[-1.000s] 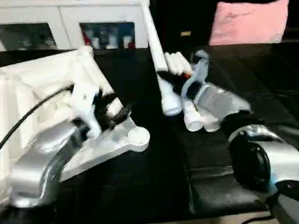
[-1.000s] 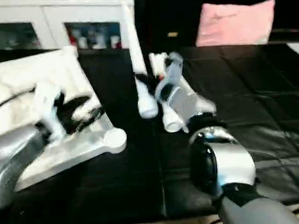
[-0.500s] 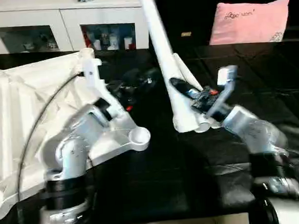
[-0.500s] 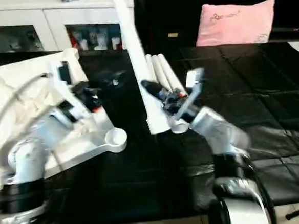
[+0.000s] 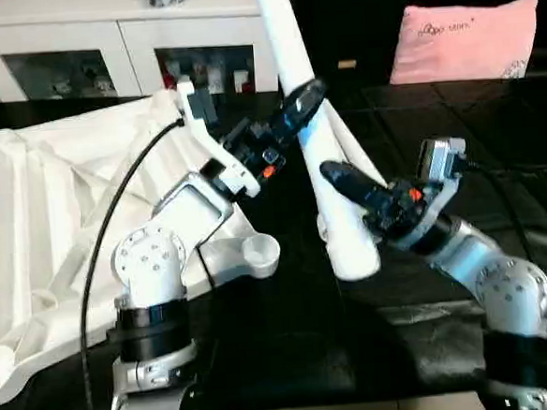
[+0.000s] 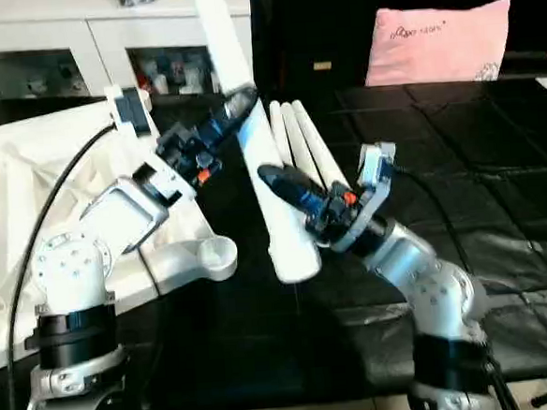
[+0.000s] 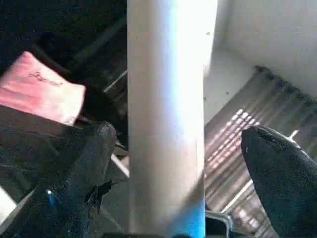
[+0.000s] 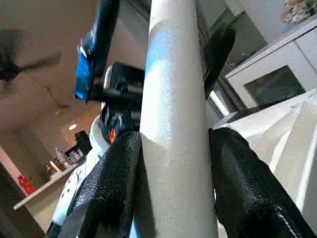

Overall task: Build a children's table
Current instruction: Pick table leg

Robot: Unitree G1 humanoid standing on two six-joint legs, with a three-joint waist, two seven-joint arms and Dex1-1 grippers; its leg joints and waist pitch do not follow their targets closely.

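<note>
Over black table, leg steeply upright.

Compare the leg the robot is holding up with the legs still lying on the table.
The held leg is lifted and tilted, rising past the picture's top, its wide end low over the black table; the spare legs lie flat, side by side. The held leg sits between the right tool's fingers, with the left tool around it higher up; the spare legs are untouched. All are white tapered tubes.
</note>
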